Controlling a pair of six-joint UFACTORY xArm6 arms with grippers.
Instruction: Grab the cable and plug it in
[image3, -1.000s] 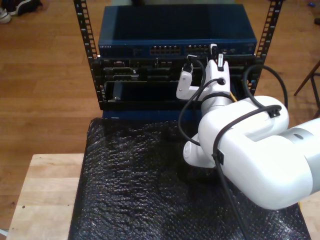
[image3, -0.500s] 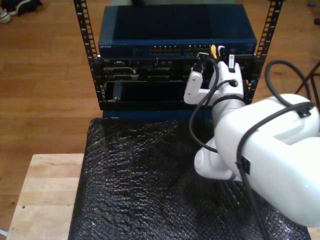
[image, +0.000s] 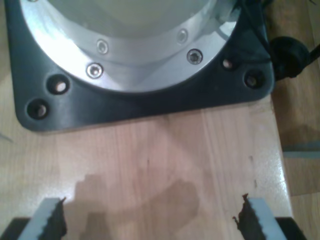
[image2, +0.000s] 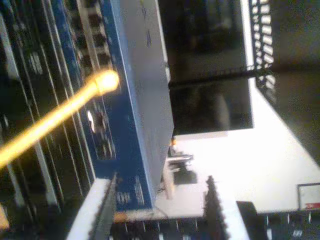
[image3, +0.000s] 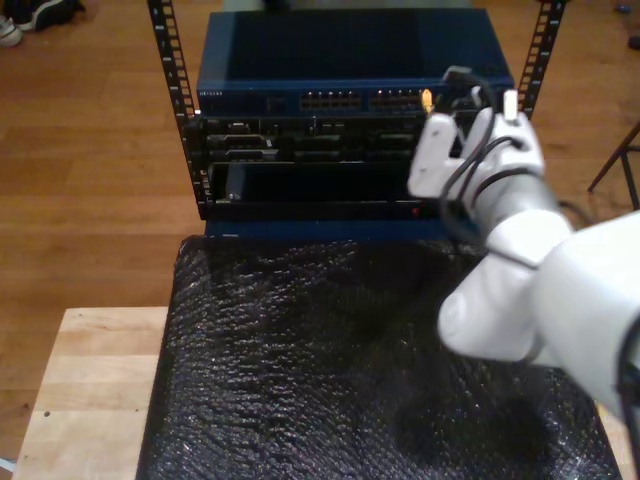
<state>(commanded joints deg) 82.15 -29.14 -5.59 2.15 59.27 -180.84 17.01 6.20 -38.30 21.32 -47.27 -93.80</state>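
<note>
So my second gripper (image2: 157, 210) is up by the blue rack-mounted network switch (image3: 355, 60), its serrated fingers (image2: 214, 205) spread apart with nothing between them, and the thin yellow-orange network cable (image2: 55, 117) runs up to the switch's blue front face, its tip right at the port row. In the exterior view that tip (image3: 427, 99) shows as a yellow dot at the port row, towards that view's right. My first gripper (image: 150, 220) hangs over a pale wooden tabletop (image: 160, 160) beside a black base plate (image: 145, 107), jaws wide open and empty.
</note>
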